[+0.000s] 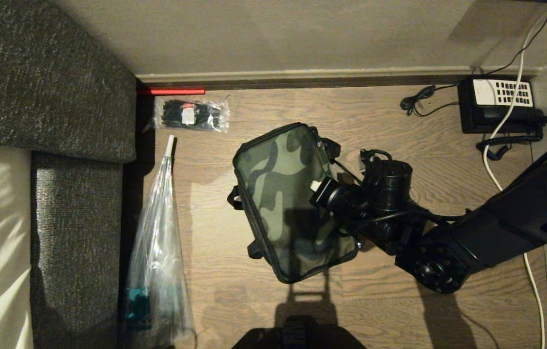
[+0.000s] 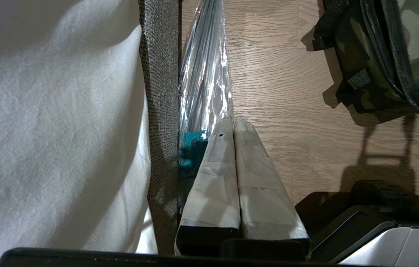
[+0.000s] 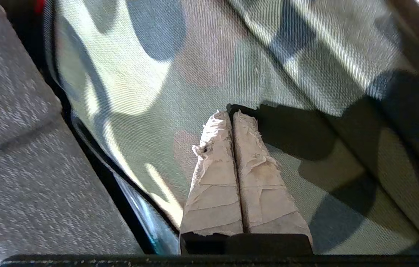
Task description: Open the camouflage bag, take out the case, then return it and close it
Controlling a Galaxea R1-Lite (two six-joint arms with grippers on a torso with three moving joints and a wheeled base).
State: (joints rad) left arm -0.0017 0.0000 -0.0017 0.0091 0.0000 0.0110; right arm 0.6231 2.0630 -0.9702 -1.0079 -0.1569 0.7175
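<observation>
The camouflage bag (image 1: 278, 194) lies on the wooden floor with its lid down, black straps showing at its left side. My right gripper (image 1: 315, 186) hangs over the right half of the lid with its taped fingers pressed together and nothing between them. In the right wrist view the right gripper (image 3: 232, 113) sits just above the camouflage fabric (image 3: 194, 74), casting a shadow on it. My left gripper (image 2: 233, 119) is shut and empty, low beside the sofa edge, with a corner of the bag (image 2: 380, 55) off to one side. The case is hidden.
A grey sofa (image 1: 45, 77) runs along the left. A long clear plastic umbrella (image 1: 157, 252) lies next to it, and a small packet of black ties (image 1: 191, 115) sits near the wall. A black desk phone (image 1: 496, 104) with its white cable (image 1: 493, 179) is at the back right.
</observation>
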